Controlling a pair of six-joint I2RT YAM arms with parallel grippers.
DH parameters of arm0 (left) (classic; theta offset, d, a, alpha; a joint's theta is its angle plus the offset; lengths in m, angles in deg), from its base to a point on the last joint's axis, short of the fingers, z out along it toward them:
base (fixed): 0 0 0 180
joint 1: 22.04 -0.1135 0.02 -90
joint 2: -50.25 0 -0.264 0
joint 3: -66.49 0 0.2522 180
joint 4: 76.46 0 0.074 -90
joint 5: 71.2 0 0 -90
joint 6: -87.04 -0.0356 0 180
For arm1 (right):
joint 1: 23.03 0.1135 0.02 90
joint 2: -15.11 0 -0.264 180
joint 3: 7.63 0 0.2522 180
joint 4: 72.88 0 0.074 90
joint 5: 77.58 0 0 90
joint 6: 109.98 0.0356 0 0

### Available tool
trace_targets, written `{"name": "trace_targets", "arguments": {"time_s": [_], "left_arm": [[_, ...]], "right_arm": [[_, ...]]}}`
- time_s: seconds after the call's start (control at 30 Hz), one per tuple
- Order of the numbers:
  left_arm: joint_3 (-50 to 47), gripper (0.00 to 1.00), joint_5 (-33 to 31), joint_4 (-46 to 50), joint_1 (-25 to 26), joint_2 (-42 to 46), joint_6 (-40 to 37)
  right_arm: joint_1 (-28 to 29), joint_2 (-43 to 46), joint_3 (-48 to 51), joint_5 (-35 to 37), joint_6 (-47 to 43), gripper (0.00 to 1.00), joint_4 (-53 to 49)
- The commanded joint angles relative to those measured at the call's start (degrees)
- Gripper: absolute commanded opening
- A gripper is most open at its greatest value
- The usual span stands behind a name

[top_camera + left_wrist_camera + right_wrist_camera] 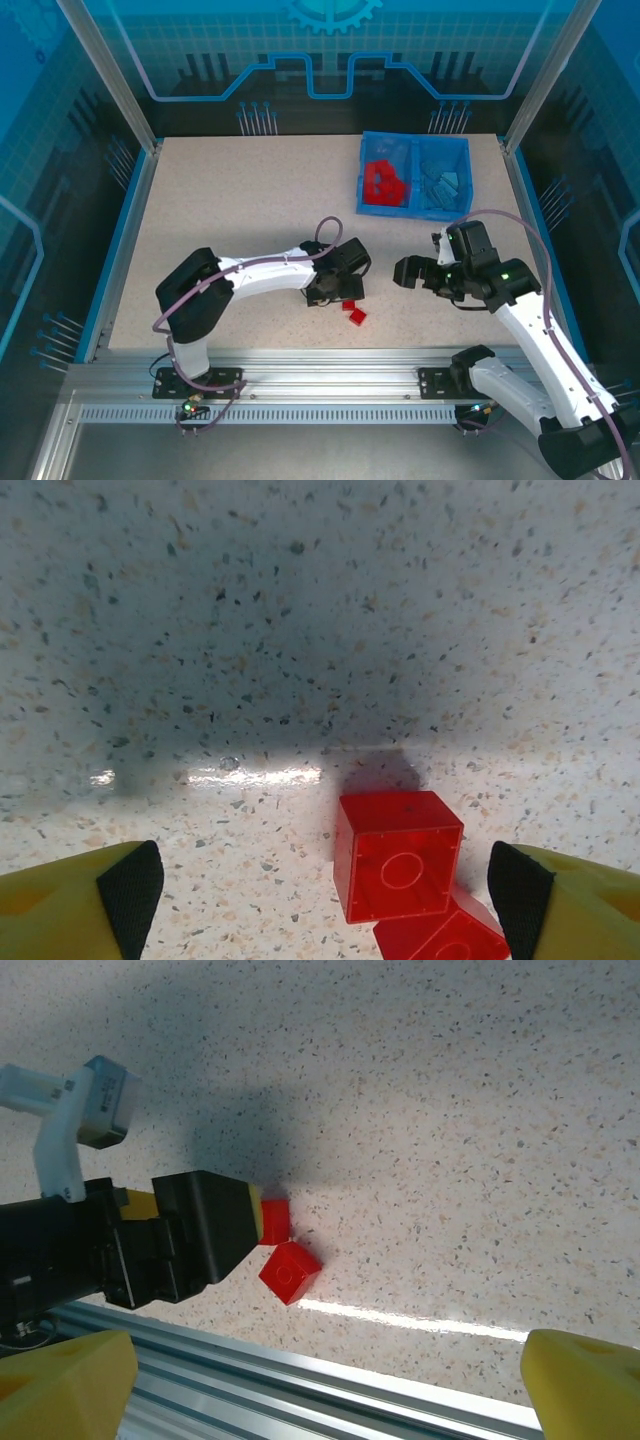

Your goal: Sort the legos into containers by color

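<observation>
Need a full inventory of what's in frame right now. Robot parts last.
bin: 1, translucent blue, two compartments, far right of the table.
binned red bricks: several, red, left compartment.
binned blue bricks: several, light blue, right compartment.
loose lego bricks: 2, red, side by side, front centre.
table: 1, speckled beige.
rail: 1, silver, near edge.
left end effector: 1, yellow and black fingers, open over the loose bricks.
right end effector: 1, yellow fingers, open, empty, right of those bricks.
</observation>
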Motion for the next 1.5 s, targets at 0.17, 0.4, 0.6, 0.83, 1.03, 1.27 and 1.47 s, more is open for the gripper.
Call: {"name": "trace_targets", "arguments": {"time_s": [0.17, 0.4, 0.6, 0.83, 1.03, 1.27, 1.47], "left_arm": [[3.4, 0.81, 3.5, -0.9, 1.2, -5.0, 1.8], [2.5, 0.60, 3.6, -0.2, 1.2, -6.2, 1.8], [2.8, 0.41, 1.9, 1.6, 1.2, -4.9, 0.5], [7.0, 0.29, -1.5, 4.0, 1.2, -1.5, -3.7], [21.7, 0.29, -11.3, 6.1, 0.1, -2.9, -17.0], [42.4, 0.28, -18.9, -2.5, -6.3, -18.9, -36.0], [60.8, 0.27, -19.5, -7.1, -10.7, -33.3, -42.6]], "right_arm": [[-0.6, 0.3, 0.6, -0.6, -2.0, 1.00, -2.0], [-0.7, 0.3, 2.6, -3.9, -3.8, 0.99, -1.8], [-0.6, -1.0, 4.3, -13.3, -7.6, 0.94, -2.2], [-0.5, -0.9, 2.3, -14.0, -6.0, 0.93, 0.0], [-0.6, 7.0, 1.3, 2.9, -0.5, 0.96, 3.5], [-1.2, 10.7, -0.8, 13.1, 2.5, 0.96, 3.3], [-1.2, 12.7, 0.6, 13.4, 3.2, 0.96, 2.5]]}}
